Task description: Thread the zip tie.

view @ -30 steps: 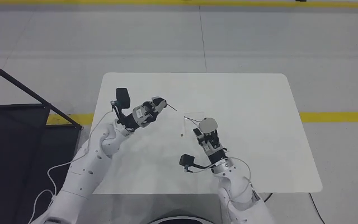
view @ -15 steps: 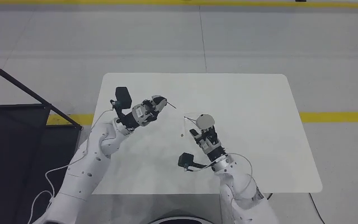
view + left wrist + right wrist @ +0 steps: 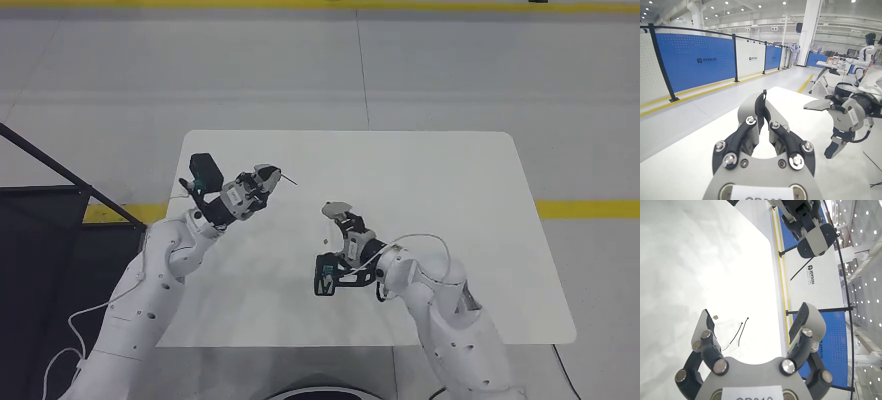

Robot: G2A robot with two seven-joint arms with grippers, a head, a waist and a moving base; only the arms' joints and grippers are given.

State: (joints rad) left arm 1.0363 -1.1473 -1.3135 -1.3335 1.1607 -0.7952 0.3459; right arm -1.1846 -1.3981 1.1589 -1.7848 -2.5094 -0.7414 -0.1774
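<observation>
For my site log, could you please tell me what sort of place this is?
Probably an industrial robotics test hall: blue and white partition panels fence the bay, yellow floor lines mark lanes, and another humanoid robot stands by desks.

The table [image 3: 450,200] is plain white. The zip tie [image 3: 764,93] in the left gripper [image 3: 762,103] is black, like the two loose ties [image 3: 743,332] on the table. The left gripper and the right gripper [image 3: 755,309] have pale grey fingers with black ribbed pads. The floor [image 3: 300,70] is light grey, with a yellow stripe [image 3: 590,208] at the table's 3 and 9 o'clock. The fence panels [image 3: 694,60] are blue with fine white dots or white with dark ones, framed in black.
</observation>
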